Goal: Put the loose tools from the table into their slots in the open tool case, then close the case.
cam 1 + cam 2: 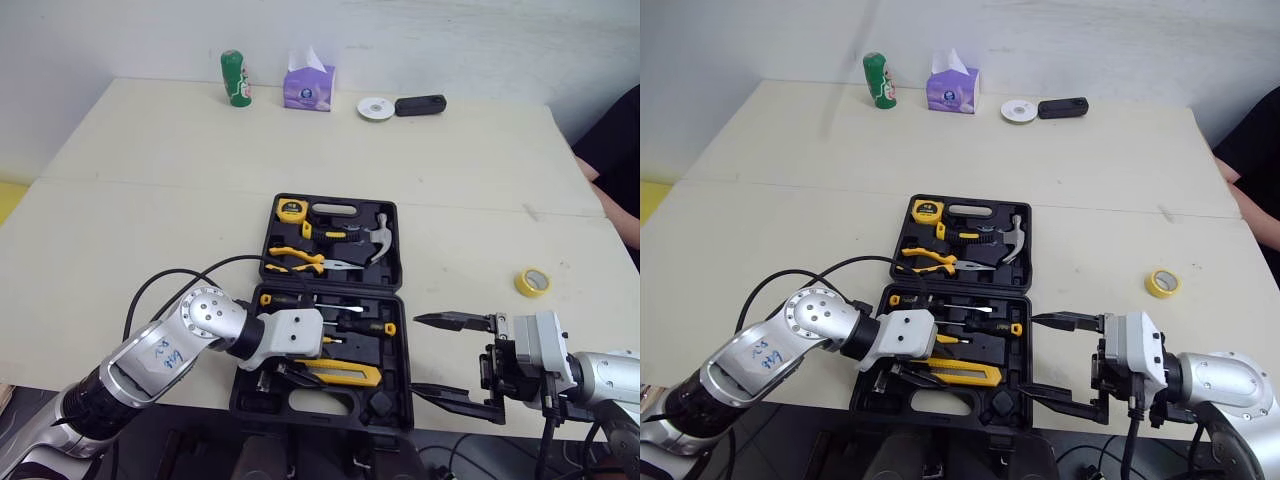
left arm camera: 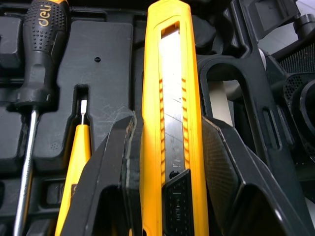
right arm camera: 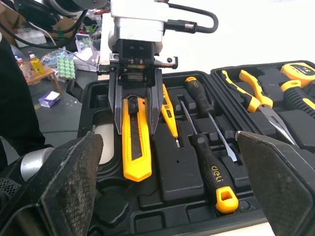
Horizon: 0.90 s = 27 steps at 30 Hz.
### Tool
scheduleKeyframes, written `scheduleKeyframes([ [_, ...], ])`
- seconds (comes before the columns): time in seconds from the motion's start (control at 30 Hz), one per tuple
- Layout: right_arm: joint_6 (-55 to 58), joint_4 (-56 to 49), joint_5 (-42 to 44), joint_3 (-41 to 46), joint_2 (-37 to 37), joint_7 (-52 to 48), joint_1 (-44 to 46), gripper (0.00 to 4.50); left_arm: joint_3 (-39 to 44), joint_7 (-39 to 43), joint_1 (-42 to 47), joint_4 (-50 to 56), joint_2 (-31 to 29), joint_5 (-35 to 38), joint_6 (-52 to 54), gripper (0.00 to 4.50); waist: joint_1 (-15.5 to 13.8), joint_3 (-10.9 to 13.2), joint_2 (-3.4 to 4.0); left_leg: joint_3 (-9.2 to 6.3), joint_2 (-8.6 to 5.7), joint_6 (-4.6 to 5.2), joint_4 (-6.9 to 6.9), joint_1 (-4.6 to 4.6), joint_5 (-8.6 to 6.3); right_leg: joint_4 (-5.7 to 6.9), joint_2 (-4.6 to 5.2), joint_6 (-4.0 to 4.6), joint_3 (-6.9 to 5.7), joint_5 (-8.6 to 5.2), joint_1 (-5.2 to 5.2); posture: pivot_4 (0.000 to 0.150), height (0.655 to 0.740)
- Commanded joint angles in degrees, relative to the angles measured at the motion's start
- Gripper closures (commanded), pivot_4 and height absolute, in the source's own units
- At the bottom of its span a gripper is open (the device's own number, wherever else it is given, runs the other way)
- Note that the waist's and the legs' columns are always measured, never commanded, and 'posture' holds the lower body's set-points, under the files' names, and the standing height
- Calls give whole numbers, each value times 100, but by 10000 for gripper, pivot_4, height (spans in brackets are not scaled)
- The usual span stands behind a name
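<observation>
Lower centre: my left gripper [image 3: 136,123] pinches the utility knife [image 2: 167,98] mid-body over the tool case [image 1: 392,215]; I judge it light, stiff and slippery. My right gripper [image 1: 452,357], lower right, is spread.

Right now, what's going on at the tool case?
The left gripper is shut on the yellow utility knife, holding it low over the near half of the open tool case, beside the screwdrivers. Whether it is seated I cannot tell. The right gripper hangs open at the case's right side. A roll of yellow tape lies loose on the table.
</observation>
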<state>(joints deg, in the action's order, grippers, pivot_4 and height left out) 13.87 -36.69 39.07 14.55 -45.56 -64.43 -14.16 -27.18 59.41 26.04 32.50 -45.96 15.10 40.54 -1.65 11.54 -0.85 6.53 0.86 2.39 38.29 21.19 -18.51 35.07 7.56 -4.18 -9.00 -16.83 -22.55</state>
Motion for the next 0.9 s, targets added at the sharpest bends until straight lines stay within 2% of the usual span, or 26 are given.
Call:
scheduleKeyframes([
  [0.03, 55, -293, 175, 166, -87, 75, 45, 0, -27, -103, -114, 20, -12, -169, -13, 32511, 0, 0, 0, 0, 0, 0, 0, 0, 0, 0, 0, 0, 0, 0, 1, 1500, 7400],
  [0.5, 79, -230, 175, -19, -62, 106, 302, 0, 6, -278, -213, 71, -125, -258, 300, 32511, 7, -3, 3, -5, 0, 1, 0, -7, 0, 0, 0, 0, 0, 0, 8, 1500, 7400],
  [0.57, 80, -207, 164, -52, -44, 122, 357, 0, 28, -282, -177, 28, -102, -256, 275, 22165, 5, -4, 5, -5, 0, 1, 1, -8, 0, 1, 0, 0, 0, 0, 8, 1500, 7400],
  [0.63, 128, -190, 241, -81, 66, 301, 509, 0, 57, -291, -158, 9, -75, -249, 230, 15790, 11, -4, 5, -5, 0, 1, 1, -7, 1, 1, 0, 0, 0, 0, 9, 1500, 7400],
  [0.73, 205, -135, 290, -137, 181, 466, 745, 0, 203, -96, -143, 75, -20, 9, 113, 2802, 16, -5, 7, -5, 0, 1, 1, -7, 1, 3, 0, 0, 0, 0, 7, 1500, 7400],
  [0.9, 168, 22, 187, -238, 195, 444, 937, 0, 548, 58, -94, 49, 140, 325, -96, 2802, 11, -5, 7, -6, 0, 2, 3, 2, 1, 2, -1, 0, -5, 0, 6, 1500, 7400],
])
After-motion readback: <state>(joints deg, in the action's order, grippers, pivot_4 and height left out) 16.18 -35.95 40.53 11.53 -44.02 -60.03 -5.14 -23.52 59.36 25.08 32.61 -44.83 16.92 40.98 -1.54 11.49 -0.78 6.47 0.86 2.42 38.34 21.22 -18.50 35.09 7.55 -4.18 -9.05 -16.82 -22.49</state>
